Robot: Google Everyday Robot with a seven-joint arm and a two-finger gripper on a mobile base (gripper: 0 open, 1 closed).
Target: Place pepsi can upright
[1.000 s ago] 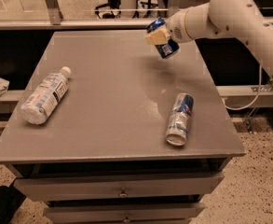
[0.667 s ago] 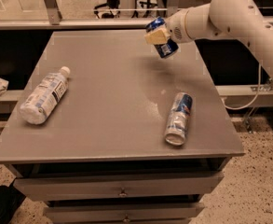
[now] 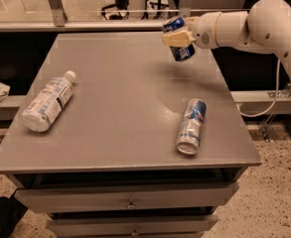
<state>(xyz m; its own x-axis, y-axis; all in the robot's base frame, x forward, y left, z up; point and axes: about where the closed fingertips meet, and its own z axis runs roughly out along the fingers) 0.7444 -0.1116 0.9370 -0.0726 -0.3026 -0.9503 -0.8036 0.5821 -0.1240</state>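
Drawers [image 3: 130, 202] under the table front, nearest the camera, both closed. Table [image 3: 125, 68]: grey top, front edge well forward of the gripper.

Slim blue-and-silver can [image 3: 191, 127] lies on its side, forward of the gripper and slightly to its right, silver end facing the front edge, near the table's right edge. Can't tell if it's full.

Clear plastic bottle [image 3: 48, 101] with a white cap is also on its side, far off to the gripper's left and forward, near the left edge. Contents not readable.

Gripper [image 3: 176, 38] sits at the far right of the table, raised above the surface, with the white arm [image 3: 264, 21] coming in from the right. It's clamped around the pepsi can [image 3: 183, 52]: beige fingers [image 3: 172, 39] cross the can's middle.

The can is in the grasp, off the table, tilted and not upright: upper end leans away to the left, lower end points down at the tabletop.

Bare surface directly below the gripper and across the middle, between bottle and slim can. Right and far edges are both close to the gripper.
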